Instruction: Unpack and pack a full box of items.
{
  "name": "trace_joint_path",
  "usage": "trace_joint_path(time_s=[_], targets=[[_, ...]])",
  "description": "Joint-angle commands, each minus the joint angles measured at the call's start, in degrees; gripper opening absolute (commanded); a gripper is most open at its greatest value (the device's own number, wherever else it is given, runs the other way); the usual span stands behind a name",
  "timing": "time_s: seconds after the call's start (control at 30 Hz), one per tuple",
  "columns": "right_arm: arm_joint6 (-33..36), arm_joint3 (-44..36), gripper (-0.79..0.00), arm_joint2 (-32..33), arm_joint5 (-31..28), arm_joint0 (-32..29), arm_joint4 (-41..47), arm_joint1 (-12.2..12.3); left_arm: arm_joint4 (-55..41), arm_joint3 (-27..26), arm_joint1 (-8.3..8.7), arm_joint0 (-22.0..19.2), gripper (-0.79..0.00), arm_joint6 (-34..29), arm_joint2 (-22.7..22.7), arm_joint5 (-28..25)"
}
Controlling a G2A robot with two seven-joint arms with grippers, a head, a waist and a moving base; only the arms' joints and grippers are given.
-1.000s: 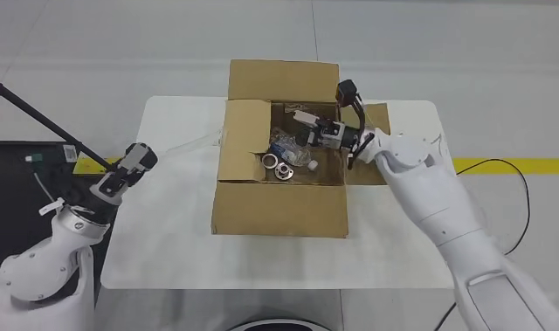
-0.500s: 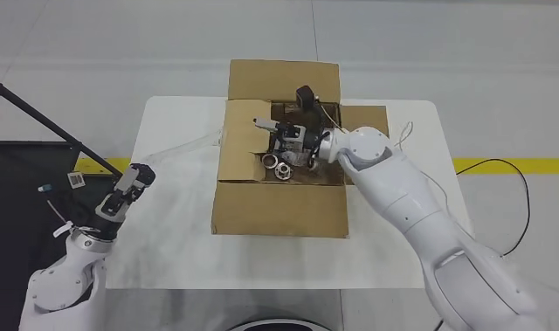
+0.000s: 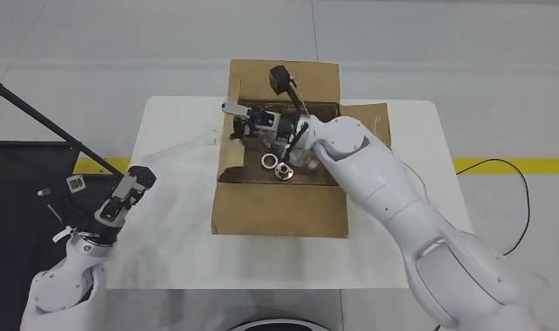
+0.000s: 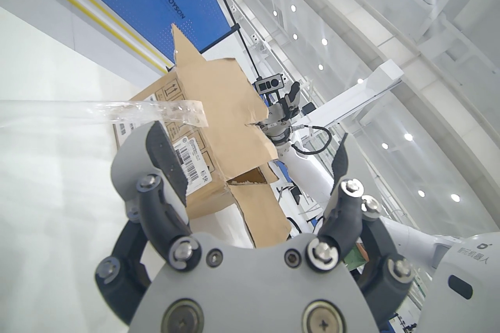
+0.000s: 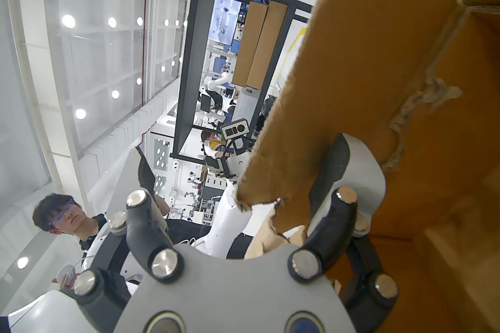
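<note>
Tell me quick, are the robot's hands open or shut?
Left gripper: open, holding nothing.
Right gripper: open, one finger on each side of the box flap, not clamped.

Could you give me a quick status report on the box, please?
Left gripper open, empty, at table's edge. Right gripper open, straddling the box's side flap. Items inside box. Clear plastic strip beside box.

brown cardboard box (image 3: 278, 210), white table (image 3: 166, 244), yellow floor line (image 3: 502, 164), grey floor (image 3: 131, 43)
</note>
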Motion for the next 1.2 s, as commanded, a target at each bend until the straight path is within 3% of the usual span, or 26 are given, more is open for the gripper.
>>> trace_joint_path(time_s=[0.0,0.3,0.7,0.97,1.17], targets=[[-1.44,-0.39,0.0,-0.59,-0.67,0.19,-1.19,-0.76,-0.64,-0.17,0.0,0.72,0.0,1.18,-0.39,-1.39],[-9.01,0.61,0.0,-5.12,-0.03,1.65,-9.95,-5.41,-5.19,0.28,0.26,4.35,0.0,3.4,-2.82,-6.51],[-8.84,6.95,0.0,-8.4,2.66,2.95,-14.54,-11.21,-8.88,2.84,0.98,5.38,0.0,1.02,-3.55,-8.63],[-7.59,10.1,0.0,-7.58,-0.04,3.45,-15.18,-13.33,-8.88,2.84,0.98,5.38,0.0,1.02,-3.55,-8.63],[-6.03,10.59,0.0,-5.67,-5.52,5.02,-16.85,-13.3,-8.88,2.84,0.98,5.38,0.0,1.02,-3.55,-8.63]])
